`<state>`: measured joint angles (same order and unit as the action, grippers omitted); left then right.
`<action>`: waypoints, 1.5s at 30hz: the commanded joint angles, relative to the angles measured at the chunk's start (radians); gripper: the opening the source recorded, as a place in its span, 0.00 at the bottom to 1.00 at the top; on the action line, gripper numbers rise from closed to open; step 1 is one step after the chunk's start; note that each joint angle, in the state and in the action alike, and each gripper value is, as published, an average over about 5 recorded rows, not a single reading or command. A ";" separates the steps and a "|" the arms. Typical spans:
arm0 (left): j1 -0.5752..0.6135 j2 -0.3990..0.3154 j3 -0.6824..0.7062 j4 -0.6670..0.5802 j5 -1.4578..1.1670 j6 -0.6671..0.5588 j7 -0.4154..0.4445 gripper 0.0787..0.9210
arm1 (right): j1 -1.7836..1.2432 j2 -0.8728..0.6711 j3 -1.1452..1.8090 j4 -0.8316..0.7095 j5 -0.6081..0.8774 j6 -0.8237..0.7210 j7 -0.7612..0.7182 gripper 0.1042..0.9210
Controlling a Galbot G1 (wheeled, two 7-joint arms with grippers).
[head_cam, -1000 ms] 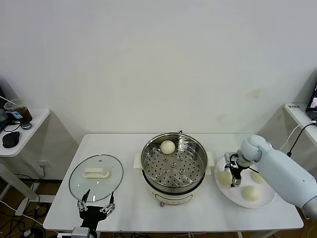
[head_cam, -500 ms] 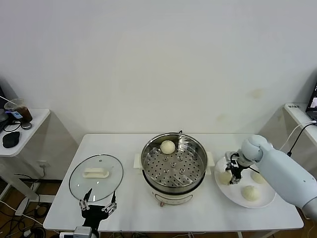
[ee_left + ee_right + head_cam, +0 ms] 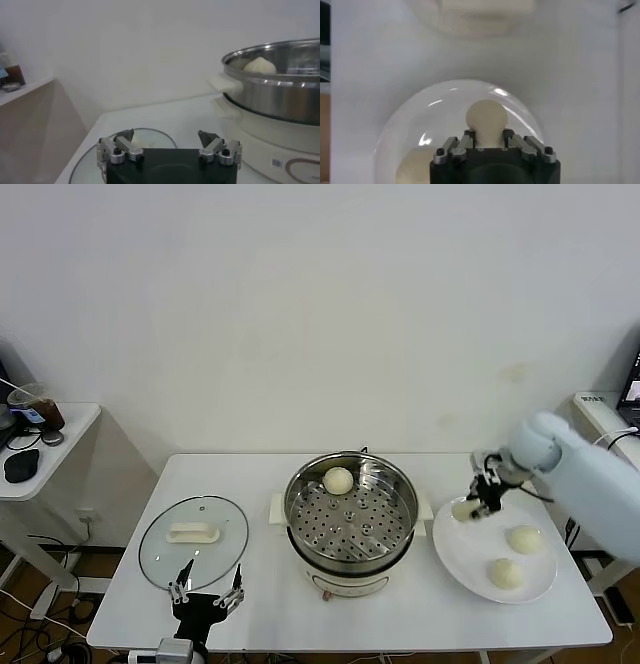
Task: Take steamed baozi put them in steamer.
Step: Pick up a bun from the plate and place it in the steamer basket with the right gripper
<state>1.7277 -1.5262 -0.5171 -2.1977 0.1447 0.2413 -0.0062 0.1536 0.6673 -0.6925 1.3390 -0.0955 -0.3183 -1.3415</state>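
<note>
Our right gripper (image 3: pixel 478 506) is pinched on a steamed baozi (image 3: pixel 464 510), its fingers (image 3: pixel 466 141) pressing the bun's sides, and we have it lifted clear above the white plate (image 3: pixel 470 559), near the plate's rim on the steamer's side. From the right wrist view the bun (image 3: pixel 486 118) sits squarely between the jaws, plate glossy underneath.

Two more baozi, one (image 3: pixel 525 539) farther back and one (image 3: pixel 506 573) nearer the front, wait on the plate. One bun (image 3: pixel 339 480) already rests on the perforated floor at the back of the steamer (image 3: pixel 352 514).

Now the carry, as we judge it: we want enough height to clear the steel rim and the cream side handle, a level wrist so the soft dough doesn't roll out, and no harder squeeze, since dough dents easily. We'd aim for bare floor away from the bun already inside, lower close, then let go.

Our left gripper (image 3: pixel 207 599) sits parked at the table's front edge by the glass lid (image 3: pixel 194 541), jaws spread wide.
</note>
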 commanded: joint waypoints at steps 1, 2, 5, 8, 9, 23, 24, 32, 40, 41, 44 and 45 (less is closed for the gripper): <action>-0.001 0.002 0.021 -0.004 0.007 0.001 0.000 0.88 | 0.419 0.001 -0.332 0.093 0.263 -0.079 -0.024 0.33; -0.001 0.002 0.024 -0.006 0.007 0.001 0.000 0.88 | 0.465 0.025 -0.373 0.105 0.301 -0.099 -0.025 0.33; 0.001 0.003 0.031 -0.012 0.006 0.001 -0.002 0.88 | 0.538 0.101 -0.452 0.136 0.401 -0.171 -0.026 0.33; 0.001 0.003 0.031 -0.014 0.001 0.001 -0.005 0.88 | 0.560 0.176 -0.494 0.158 0.495 -0.247 -0.019 0.33; 0.001 0.003 0.030 -0.013 -0.001 0.001 -0.006 0.88 | 0.559 0.199 -0.499 0.163 0.520 -0.269 -0.016 0.33; -0.003 -0.003 0.029 0.003 -0.015 0.003 -0.019 0.88 | 0.387 0.497 -0.514 0.039 0.442 -0.341 0.063 0.33; -0.003 -0.003 0.031 0.002 -0.015 0.003 -0.019 0.88 | 0.373 0.512 -0.510 0.027 0.434 -0.341 0.068 0.33; -0.002 -0.004 0.043 -0.003 -0.026 0.006 -0.020 0.88 | 0.251 0.608 -0.451 -0.082 0.337 -0.348 0.140 0.33; -0.007 -0.001 0.036 -0.012 -0.039 0.006 -0.020 0.88 | 0.195 0.672 -0.423 -0.165 0.265 -0.349 0.169 0.33; -0.008 -0.001 0.034 -0.013 -0.040 0.006 -0.020 0.88 | 0.189 0.679 -0.418 -0.174 0.262 -0.350 0.172 0.33; -0.012 -0.001 0.028 -0.013 -0.043 0.009 -0.020 0.88 | 0.182 0.694 -0.410 -0.187 0.255 -0.351 0.173 0.34; -0.013 -0.002 0.026 -0.012 -0.044 0.010 -0.021 0.88 | 0.182 0.697 -0.410 -0.188 0.254 -0.351 0.173 0.35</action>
<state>1.7147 -1.5279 -0.4905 -2.2106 0.1023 0.2508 -0.0261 0.3769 1.3037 -1.1140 1.2105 0.1949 -0.6582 -1.1952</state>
